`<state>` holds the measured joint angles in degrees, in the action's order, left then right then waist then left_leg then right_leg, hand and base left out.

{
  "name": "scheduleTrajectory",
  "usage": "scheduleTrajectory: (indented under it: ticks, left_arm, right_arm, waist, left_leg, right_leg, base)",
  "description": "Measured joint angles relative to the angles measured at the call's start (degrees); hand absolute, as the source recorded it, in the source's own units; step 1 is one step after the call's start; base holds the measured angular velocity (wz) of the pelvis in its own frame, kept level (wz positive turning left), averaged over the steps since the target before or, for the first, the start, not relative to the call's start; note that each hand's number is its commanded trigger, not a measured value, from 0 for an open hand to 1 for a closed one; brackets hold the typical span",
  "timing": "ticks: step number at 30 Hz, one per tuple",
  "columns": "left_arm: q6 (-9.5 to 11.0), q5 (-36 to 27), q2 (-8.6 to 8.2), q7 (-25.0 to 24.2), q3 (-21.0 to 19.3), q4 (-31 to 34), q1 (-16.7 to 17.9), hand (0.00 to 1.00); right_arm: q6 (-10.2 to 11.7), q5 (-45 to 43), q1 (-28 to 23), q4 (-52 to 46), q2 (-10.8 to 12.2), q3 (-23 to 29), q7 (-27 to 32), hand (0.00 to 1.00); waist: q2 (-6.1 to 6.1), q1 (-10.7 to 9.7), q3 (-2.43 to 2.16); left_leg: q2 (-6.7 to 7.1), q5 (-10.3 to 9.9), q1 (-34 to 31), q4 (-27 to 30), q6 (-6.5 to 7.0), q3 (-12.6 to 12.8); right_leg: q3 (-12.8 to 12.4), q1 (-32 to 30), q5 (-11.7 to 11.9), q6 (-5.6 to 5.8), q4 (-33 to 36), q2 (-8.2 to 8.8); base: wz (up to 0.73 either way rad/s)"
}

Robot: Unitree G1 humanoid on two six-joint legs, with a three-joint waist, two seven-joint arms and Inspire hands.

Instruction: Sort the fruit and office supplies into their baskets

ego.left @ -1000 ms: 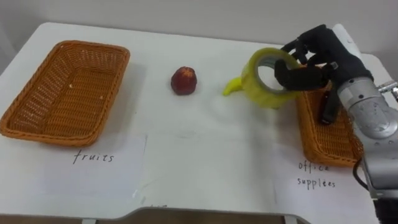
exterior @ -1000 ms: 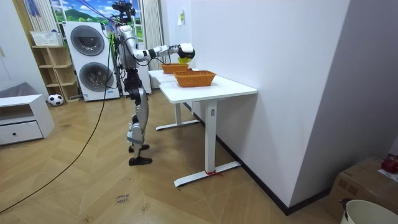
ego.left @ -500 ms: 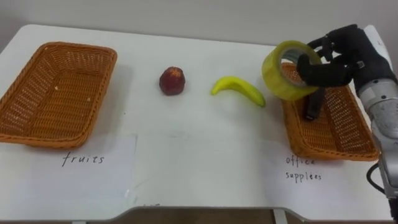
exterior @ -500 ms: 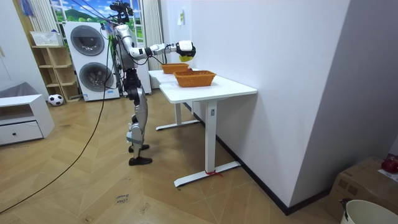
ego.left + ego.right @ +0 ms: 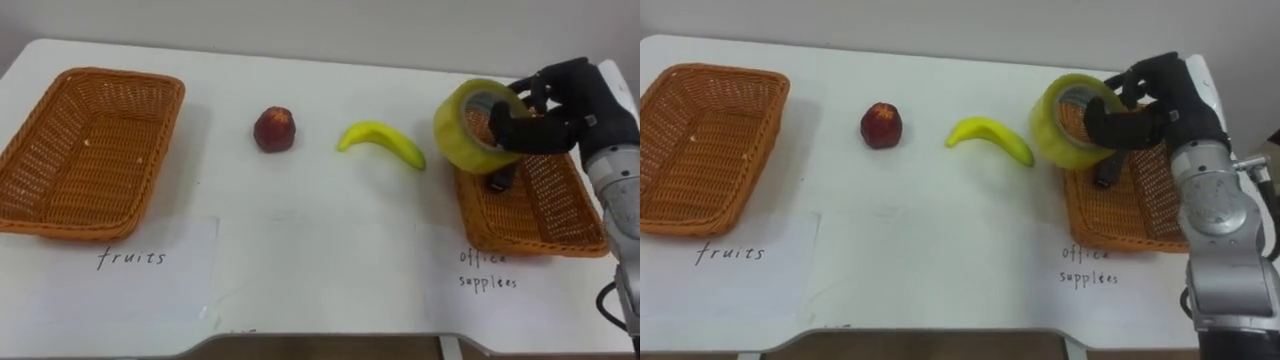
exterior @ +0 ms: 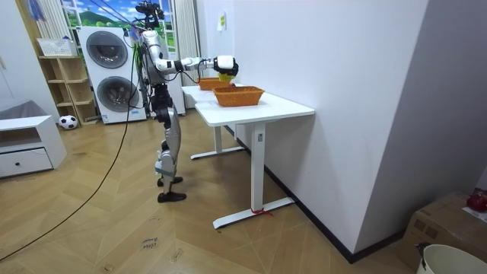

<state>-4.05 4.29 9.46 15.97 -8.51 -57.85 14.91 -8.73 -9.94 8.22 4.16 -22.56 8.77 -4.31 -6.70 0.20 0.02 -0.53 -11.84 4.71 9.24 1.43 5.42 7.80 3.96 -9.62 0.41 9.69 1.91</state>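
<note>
You are holding the tape [image 5: 462,137] over the office basket's [image 5: 468,212] left rim, right hand [image 5: 562,104] curling through its core. Probably light, stiff, slick: core grip suits.

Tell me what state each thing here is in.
tape roll: held above the table
right hand: shut on the tape roll
fruits basket: empty
office supplies basket: holds one dark item
red fruit: lying on the table, unsorted
banana: lying on the table, unsorted

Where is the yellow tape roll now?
The yellow tape roll is at the eye views' right, gripped by the right robot hand over the right orange wicker basket's left rim, right of the yellow banana.
</note>
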Motion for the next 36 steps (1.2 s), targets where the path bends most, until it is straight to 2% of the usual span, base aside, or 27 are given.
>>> scheduleTrajectory:
  ticks: [2,5,10,15,23,30,36]
  left_arm:
    - [-0.01,0.00,-0.10,-0.13,-0.80,0.11,0.19,0.00]
    - [-0.06,-0.03,-0.09,-0.23,-2.43,0.38,0.48,0.00]
    - [-0.09,0.02,-0.34,-0.23,-2.62,0.39,0.54,0.00]
    - [-0.09,0.00,-1.36,-0.42,-2.63,0.53,0.38,0.00]
    - [-0.09,-0.19,-1.40,-0.44,-2.67,0.58,0.44,0.00]
    - [-0.23,-0.29,-1.52,-0.28,-2.71,1.83,0.70,0.00]
    - [-0.23,-0.29,-1.67,-0.22,-2.71,2.84,0.82,0.00]
  right_arm:
    - [0.00,0.33,-0.69,0.54,0.00,0.87,-0.21,1.00]
    - [-0.07,0.39,-0.79,2.87,0.00,2.45,-0.32,1.00]
    - [-0.10,0.36,-0.83,4.21,0.00,3.50,-0.48,1.00]
    - [-0.10,0.39,-0.92,4.45,0.00,3.83,-0.82,1.00]
    - [-0.03,0.44,-1.05,5.95,0.00,3.85,-0.76,1.00]
    - [-0.09,0.87,-4.85,6.78,0.06,4.50,0.53,1.00]
    - [-0.10,0.92,-5.00,6.79,0.06,4.98,1.08,1.00]
  waist:
    - [0.17,-0.12,0.18]
    - [0.19,-0.11,0.19]
    - [0.18,-0.14,0.17]
    - [-0.15,0.01,-0.05]
    - [-0.39,-0.10,-0.13]
    - [-0.09,-0.20,-0.31]
    - [-0.04,-1.32,-0.35]
  left_leg:
    - [-0.02,0.00,-0.06,-0.10,0.00,0.00]
    - [-0.13,0.00,-0.08,-0.54,0.00,0.05]
    - [0.07,0.00,-0.13,-0.53,-0.01,0.12]
    - [0.12,0.00,-0.15,-0.51,-0.01,0.56]
    - [0.00,0.00,-0.12,-0.50,-0.01,0.67]
    - [-0.18,0.00,-0.15,-0.58,-0.01,0.72]
    - [0.04,0.00,-0.09,-0.57,-0.01,0.86]
  right_leg:
    - [-0.05,-0.09,0.01,0.01,0.03,-0.02]
    - [-0.12,-0.14,0.01,0.01,0.07,-0.20]
    - [-0.15,-0.19,0.02,-0.01,0.06,-0.37]
    - [-0.45,-0.63,0.02,-0.01,0.06,-0.34]
    - [-0.56,-0.66,0.02,-0.01,0.02,-0.30]
    - [-0.58,-0.72,0.02,-0.01,0.12,-0.28]
    - [-1.20,-0.73,0.03,-0.02,0.14,-0.35]
  base:
    - [-0.02]
    - [0.00]
    - [0.00]
    - [-0.03]
    - [0.00]
    - [0.00]
    - [0.00]
